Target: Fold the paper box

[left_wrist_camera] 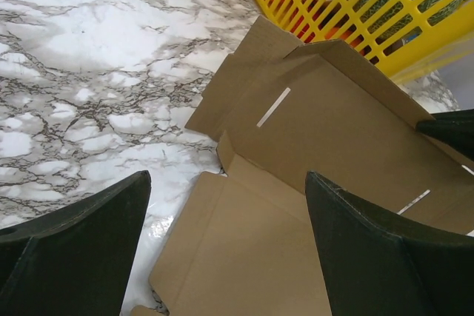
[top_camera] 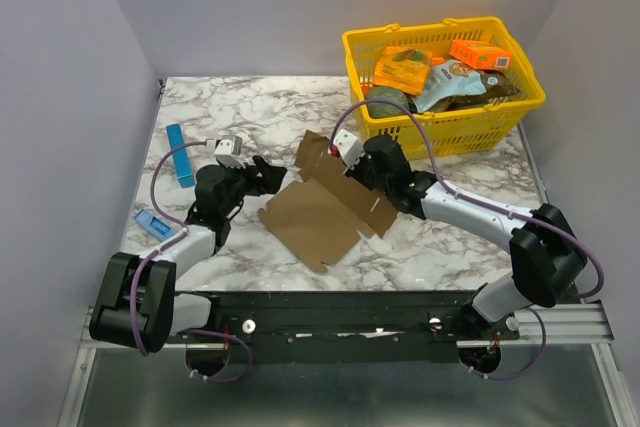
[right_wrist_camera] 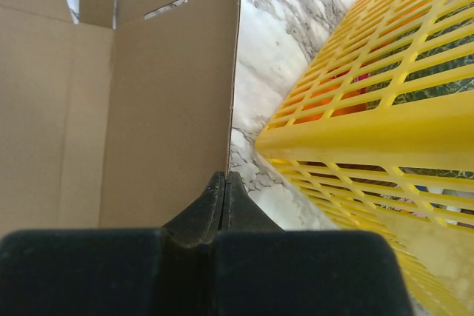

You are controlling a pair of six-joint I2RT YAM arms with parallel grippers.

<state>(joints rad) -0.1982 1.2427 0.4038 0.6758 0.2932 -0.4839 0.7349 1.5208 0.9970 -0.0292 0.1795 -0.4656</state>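
The paper box (top_camera: 320, 212) is a brown cardboard sheet lying partly unfolded mid-table, with its far panels lifted. My right gripper (top_camera: 357, 173) is shut on the edge of a raised panel; in the right wrist view the paper box (right_wrist_camera: 148, 109) stands upright to the left and its edge runs down into the closed right gripper (right_wrist_camera: 226, 177). My left gripper (top_camera: 272, 175) is open at the sheet's left side. Through the left wrist view the left gripper (left_wrist_camera: 228, 177) straddles a flat part of the paper box (left_wrist_camera: 333, 123) with nothing between its fingers.
A yellow basket (top_camera: 445, 122) holding orange packets (top_camera: 480, 52) and other goods stands at the back right, close behind the right gripper; its wall also shows as the basket (right_wrist_camera: 370, 123) and the basket (left_wrist_camera: 355, 5). A thin blue strip (top_camera: 181, 155) lies at the left.
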